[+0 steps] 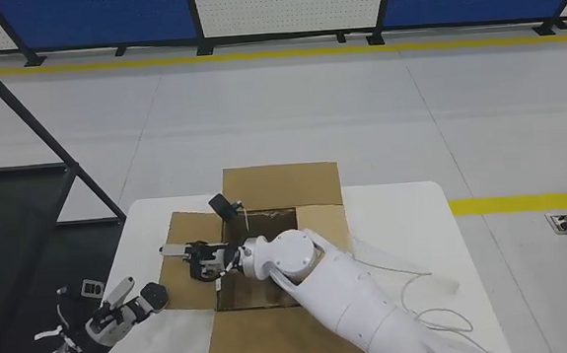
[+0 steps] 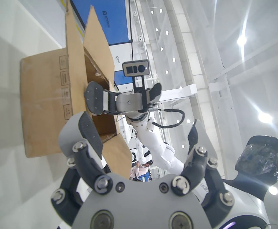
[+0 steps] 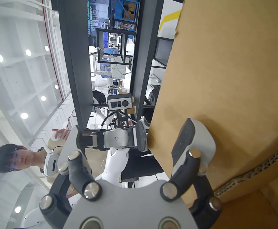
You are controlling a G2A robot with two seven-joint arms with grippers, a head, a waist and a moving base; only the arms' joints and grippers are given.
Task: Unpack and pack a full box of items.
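Left gripper [image 1: 136,292]: well left of the box [image 1: 282,184], raised above the white table [image 1: 405,212]. Jaws wide apart, nothing between them. Pads [image 2: 90,130] are black dimpled rubber on rounded grey shells.

Right gripper [image 1: 192,259]: at the box's left flap [image 1: 183,228], its arm reaching across the box opening. Jaws apart and above the flap. One finger has its outer shell toward the smooth brown face, the other stands clear of it; not clamped.

Box: brown corrugated cardboard, rectangular, with all four flaps folded outward. The fluted core shows along a cut edge in the right wrist view. Printed square marks run down the outer wall. The interior is dark and I cannot tell the contents.

Just right of the box: a clear film [image 1: 419,271], loosely crumpled, lying on the table.
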